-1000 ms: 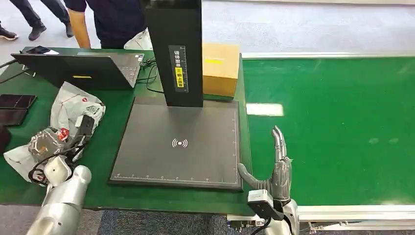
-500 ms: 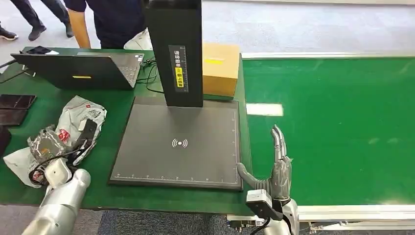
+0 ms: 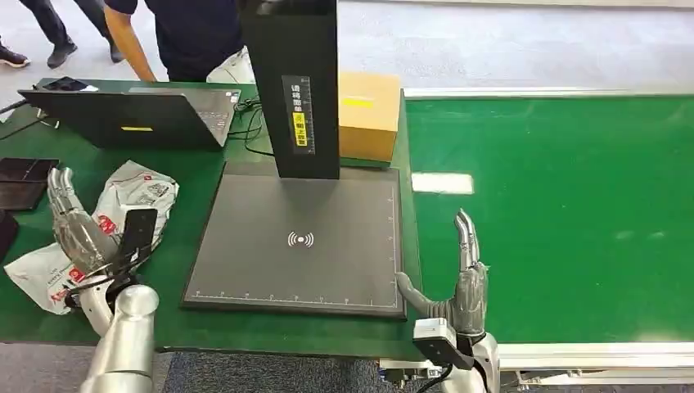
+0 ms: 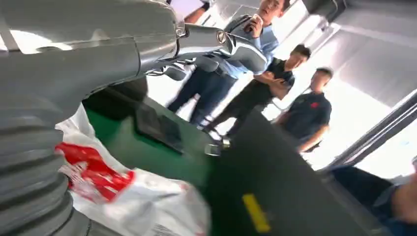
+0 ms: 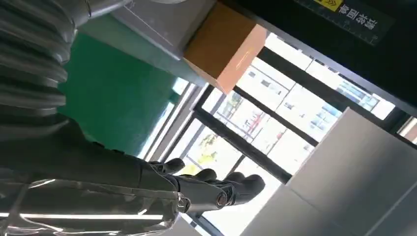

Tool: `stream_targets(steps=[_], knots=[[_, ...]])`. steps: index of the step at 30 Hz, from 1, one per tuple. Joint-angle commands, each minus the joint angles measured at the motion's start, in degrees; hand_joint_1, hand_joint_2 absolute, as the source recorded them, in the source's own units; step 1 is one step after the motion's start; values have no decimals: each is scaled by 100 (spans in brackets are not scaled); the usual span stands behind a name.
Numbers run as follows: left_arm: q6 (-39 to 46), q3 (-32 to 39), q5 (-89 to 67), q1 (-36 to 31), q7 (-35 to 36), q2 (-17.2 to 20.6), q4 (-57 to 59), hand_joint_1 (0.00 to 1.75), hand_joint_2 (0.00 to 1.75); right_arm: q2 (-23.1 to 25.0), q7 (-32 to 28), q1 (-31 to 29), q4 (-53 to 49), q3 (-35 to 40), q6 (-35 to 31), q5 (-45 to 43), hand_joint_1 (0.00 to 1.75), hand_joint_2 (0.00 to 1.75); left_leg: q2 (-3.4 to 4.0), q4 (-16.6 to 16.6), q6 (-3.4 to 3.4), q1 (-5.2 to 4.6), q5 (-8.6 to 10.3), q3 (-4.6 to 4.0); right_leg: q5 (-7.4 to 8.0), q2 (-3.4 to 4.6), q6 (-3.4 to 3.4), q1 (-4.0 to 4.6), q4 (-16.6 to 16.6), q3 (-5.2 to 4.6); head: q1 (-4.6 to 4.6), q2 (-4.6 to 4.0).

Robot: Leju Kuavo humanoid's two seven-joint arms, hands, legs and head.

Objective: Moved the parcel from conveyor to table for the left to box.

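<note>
The left hand (image 3: pixel 78 233) is spread above the white parcel (image 3: pixel 135 196), holding nothing; the right hand (image 3: pixel 462 282) is spread and empty beside the belt (image 3: pixel 573 221).

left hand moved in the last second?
Yes. The left hand has risen off the parcel and opened, fingers now pointing toward the laptop.

Parcel-sorting workshop, conveyor (image 3: pixel 573 213), scanning stand (image 3: pixel 299 237)
</note>
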Motion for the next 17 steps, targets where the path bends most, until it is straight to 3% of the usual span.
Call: stream_targets(steps=[1,6,17], knots=[[-1100,-1800,1693,626,-246,13,-946,0,175,-60,-91,-95,330,-163,31,-100,0,175,-7,-3,0,2,1,3,-1,-9,-5,3,-4,6,-2,0],[-1944,-2229,2219,625,-439,11,-547,0,175,-87,-158,-153,415,-147,72,-183,0,175,-16,-9,3,0,3,11,-1,-20,-6,5,-11,18,-2,0],[-2338,-2159,2628,548,-1038,-71,484,0,175,-140,-268,-496,820,-39,436,-432,0,175,-2,-16,0,-1,3,21,2,-3,-7,1,-13,21,0,0]])
